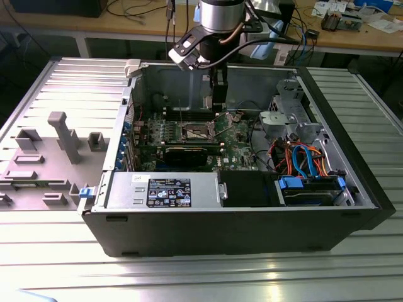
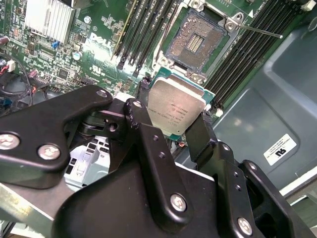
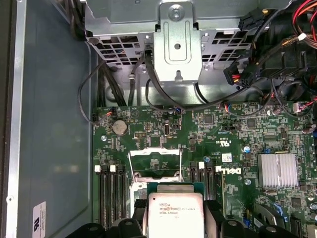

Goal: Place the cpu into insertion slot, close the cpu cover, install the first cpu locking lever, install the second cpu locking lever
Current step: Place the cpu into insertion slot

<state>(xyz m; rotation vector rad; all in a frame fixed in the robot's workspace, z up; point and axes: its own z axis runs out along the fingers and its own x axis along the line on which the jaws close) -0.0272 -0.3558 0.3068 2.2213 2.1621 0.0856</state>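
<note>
— Holding anything?
— Yes: the cpu (image 2: 176,109) is pinched between the gripper (image 2: 171,121) fingers, near the insertion slot (image 2: 195,42) but clear of it.
— Progress?
— Nothing seated yet, I'd say: slot bare, cpu cover (image 3: 154,151) raised at the slot's edge, locking lever (image 2: 260,31) unlatched.

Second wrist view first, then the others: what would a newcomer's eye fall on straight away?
The silver-topped cpu pinched in the black hand draws the eye first, held near the uncovered insertion slot on the green board. In the first wrist view the cpu cover stands raised beyond the chip. In the exterior view the arm reaches down into the open computer case.
</note>
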